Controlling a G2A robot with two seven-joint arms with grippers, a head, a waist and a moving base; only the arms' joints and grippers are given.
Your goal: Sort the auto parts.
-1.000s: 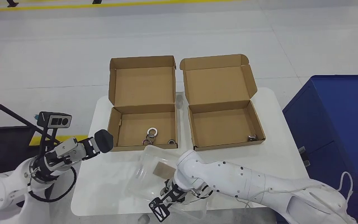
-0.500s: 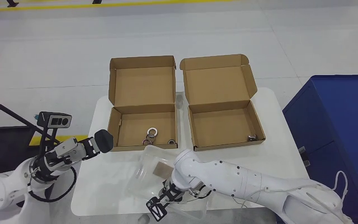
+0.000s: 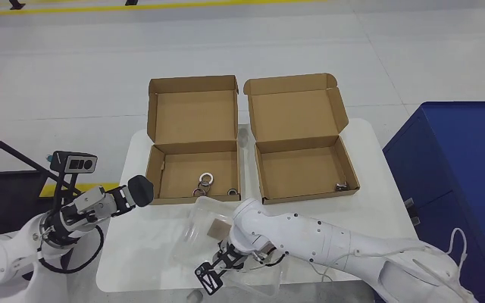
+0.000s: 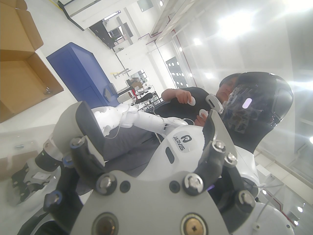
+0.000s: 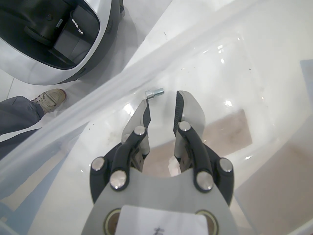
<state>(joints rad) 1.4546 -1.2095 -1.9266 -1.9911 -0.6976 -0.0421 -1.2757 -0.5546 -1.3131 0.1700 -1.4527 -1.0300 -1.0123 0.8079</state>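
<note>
Bolt [image 5: 154, 93]: small, silver, lying on floor of clear bin [image 5: 220, 74], close to bin wall on robot's side.
Right gripper [image 5: 163, 98]: inside bin, jaws narrowly apart, nothing held, one fingertip just beside bolt head.
Left gripper [image 4: 149, 125]: jaws wide, empty, well apart from bin, off its left side.
Left cardboard box [image 3: 170, 178]: open, just beyond bin, holds metal rings [image 3: 205, 179].
Right cardboard box [image 3: 303, 174]: open, beyond bin, holds one small metal part [image 3: 342, 185].

**Around the work area**

I see a white table [image 3: 369, 155] on a pale floor. A blue cabinet [image 3: 443, 174] stands just beside its right edge. A yellow line [image 3: 151, 7] runs far behind, and a black device on a stand [image 3: 73, 161] sits off its left side.
</note>
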